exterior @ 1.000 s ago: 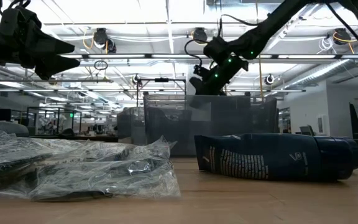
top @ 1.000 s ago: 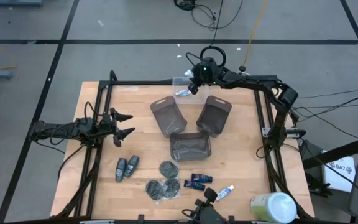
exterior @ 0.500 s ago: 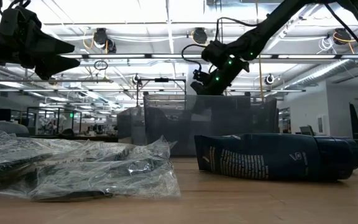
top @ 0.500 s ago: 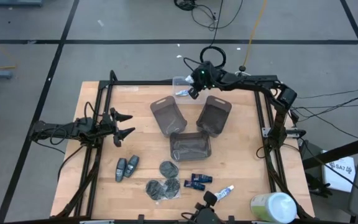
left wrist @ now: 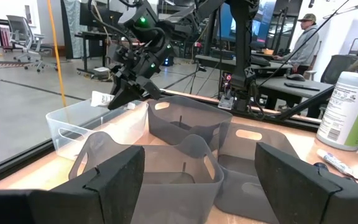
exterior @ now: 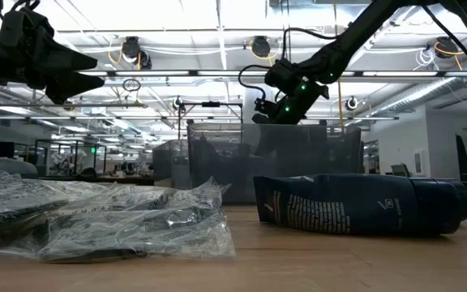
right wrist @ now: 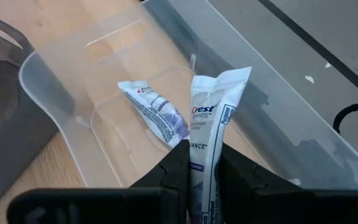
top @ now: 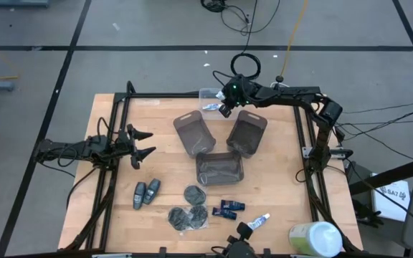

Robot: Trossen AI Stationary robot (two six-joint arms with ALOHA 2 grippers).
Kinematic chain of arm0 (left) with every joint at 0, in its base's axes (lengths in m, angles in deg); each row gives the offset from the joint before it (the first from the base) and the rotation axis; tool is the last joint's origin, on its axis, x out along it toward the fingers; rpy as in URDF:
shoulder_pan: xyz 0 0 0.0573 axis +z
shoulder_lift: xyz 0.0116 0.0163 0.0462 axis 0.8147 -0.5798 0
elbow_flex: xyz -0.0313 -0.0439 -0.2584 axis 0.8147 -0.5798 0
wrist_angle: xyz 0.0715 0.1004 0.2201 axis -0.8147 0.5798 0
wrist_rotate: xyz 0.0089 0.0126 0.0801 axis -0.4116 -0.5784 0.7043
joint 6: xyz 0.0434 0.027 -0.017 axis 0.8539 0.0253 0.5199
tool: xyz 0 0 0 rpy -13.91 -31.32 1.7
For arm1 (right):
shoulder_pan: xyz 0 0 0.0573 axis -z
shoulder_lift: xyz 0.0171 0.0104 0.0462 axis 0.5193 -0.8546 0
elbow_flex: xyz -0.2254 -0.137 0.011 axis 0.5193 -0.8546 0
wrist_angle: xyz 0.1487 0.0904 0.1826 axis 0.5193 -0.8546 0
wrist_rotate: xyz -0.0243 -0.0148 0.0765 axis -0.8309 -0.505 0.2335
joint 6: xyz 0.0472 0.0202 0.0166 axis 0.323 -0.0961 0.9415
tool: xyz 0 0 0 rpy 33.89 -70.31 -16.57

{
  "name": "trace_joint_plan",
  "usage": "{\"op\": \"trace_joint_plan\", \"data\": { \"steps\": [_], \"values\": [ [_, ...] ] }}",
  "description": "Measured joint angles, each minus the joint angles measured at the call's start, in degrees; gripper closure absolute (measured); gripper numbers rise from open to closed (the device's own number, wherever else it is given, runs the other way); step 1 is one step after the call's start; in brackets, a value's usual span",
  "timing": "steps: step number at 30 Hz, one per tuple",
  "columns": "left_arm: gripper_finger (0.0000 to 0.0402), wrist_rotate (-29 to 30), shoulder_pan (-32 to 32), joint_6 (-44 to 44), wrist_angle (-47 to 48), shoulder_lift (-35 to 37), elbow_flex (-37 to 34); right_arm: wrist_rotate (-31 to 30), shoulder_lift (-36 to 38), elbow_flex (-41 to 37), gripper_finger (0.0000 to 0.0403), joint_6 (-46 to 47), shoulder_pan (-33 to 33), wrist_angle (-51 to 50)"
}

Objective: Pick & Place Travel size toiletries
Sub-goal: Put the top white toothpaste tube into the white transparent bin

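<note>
My right gripper [top: 226, 108] hovers over the clear tray [top: 205, 93] at the table's far edge, shut on a white tube [right wrist: 211, 112]. A second white tube [right wrist: 154, 112] lies flat on that tray's floor. My left gripper [top: 146, 143] waits open above the table's left side. Near the front edge lie two grey-blue oval sticks [top: 145, 193], dark round discs [top: 189, 211], dark-blue mini bottles [top: 228, 208] and another white tube [top: 261, 221]. In the low view a dark-blue bottle [exterior: 363, 203] lies on its side. My right gripper pinches the white tube's body [right wrist: 202, 155] between its two fingers [right wrist: 173, 168]. The fingers slant down toward the clear tray and lie along the tube. The flat crimped end [right wrist: 232, 78] sticks out past the fingertips, and the other end is hidden between the fingers. The tube is lifted clear above the tray floor.
Three smoky-grey trays [top: 193, 134], [top: 247, 132], [top: 219, 168] stand mid-table, just near of the clear tray. A big pale-green-and-white container [top: 314, 239] stands at the near right corner. A black frame rail [top: 192, 96] borders the table. A person sits beyond the table [left wrist: 306, 37].
My right gripper has shifted a little toward the table's near edge while staying over the clear tray, still shut on the tube. The left arm and the things on the table have kept still.
</note>
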Motion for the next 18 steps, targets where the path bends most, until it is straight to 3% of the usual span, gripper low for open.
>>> {"op": "trace_joint_plan", "data": {
  "steps": [18],
  "values": [
    [0.0105, 0.0, 0.0, 0.0, 0.0, 0.0, 0.0, 0.0, 0.0, 0.0, 0.0348, 0.0, 0.0, 0.2]
  ]
}}
